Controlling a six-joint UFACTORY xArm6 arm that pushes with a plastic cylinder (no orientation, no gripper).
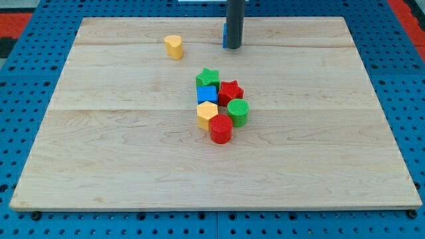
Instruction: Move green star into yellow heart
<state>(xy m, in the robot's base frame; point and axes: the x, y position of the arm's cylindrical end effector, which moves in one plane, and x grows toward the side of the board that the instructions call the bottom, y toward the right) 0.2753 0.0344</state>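
Note:
The green star (pixel 207 78) sits at the top of a tight cluster of blocks near the board's middle. The yellow heart (pixel 174 47) stands alone toward the view's top left, well apart from the star. My tip (pixel 233 46) rests on the board near the view's top, above and to the right of the star and to the right of the heart. A blue block (pixel 225 36) shows partly behind the rod; its shape is hidden.
The cluster below the star holds a blue cube (pixel 206 94), a red star (pixel 230 91), a green cylinder (pixel 238 113), a yellow hexagon (pixel 207 114) and a red cylinder (pixel 220 129). The wooden board (pixel 99 146) lies on a blue pegboard.

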